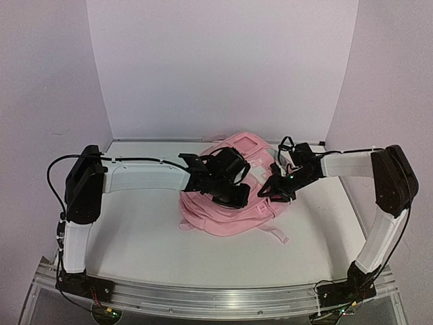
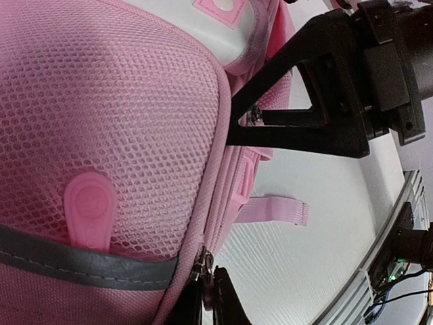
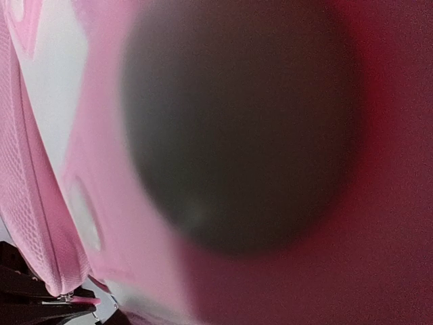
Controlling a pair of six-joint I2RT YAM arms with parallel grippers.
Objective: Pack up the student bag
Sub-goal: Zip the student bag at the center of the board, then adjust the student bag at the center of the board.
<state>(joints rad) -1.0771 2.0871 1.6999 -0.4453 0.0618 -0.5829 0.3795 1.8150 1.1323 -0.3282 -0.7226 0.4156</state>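
The pink student bag point(image 1: 223, 213) lies flat in the middle of the table. Its mesh front pocket point(image 2: 115, 115) and grey band point(image 2: 81, 261) fill the left wrist view. My left gripper point(image 2: 208, 288) is over the bag point(image 1: 233, 196), shut on a zipper pull point(image 2: 203, 267) at the pocket's seam. My right gripper point(image 1: 274, 189) is at the bag's right side. One of its black fingers point(image 2: 298, 101) reaches the pocket's edge, with the tip hidden behind the fabric. The right wrist view is a pink and dark blur pressed close to the bag point(image 3: 40, 203).
The bag rests on a white table point(image 1: 135, 230), and a loose pink strap end point(image 2: 281, 210) lies on it beside the bag. An aluminium rail point(image 1: 203, 298) runs along the near edge. White walls point(image 1: 216, 68) close off the back and sides.
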